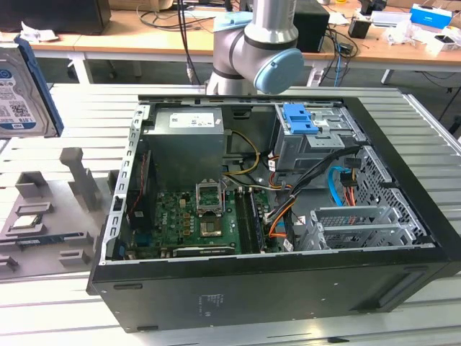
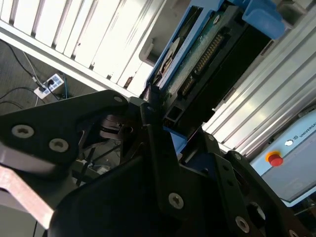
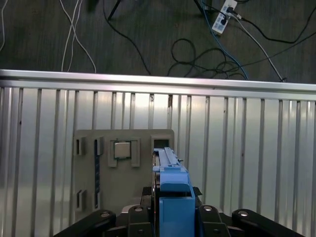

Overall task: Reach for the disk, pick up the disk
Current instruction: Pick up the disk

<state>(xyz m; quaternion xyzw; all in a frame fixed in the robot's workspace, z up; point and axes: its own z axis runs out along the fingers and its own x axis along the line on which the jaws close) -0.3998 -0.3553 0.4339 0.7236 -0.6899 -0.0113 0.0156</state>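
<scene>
Disk (image 1: 17,94) hangs at ten o'clock from the computer case (image 1: 288,288) in the exterior view. The gripper (image 3: 170,213) is closed narrow on it, edge-on. I'd hold it vertical and lift slowly, straight off the grey tray (image 3: 128,187).

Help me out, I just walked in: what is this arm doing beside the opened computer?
The fingers of the grey robot arm are closed on the flat silver hard drive with blue side rails. The drive is held on edge, up off the grey holder tray, at the exterior view's left of the open black computer case. Judging by that, the pick-up looks done.
</scene>
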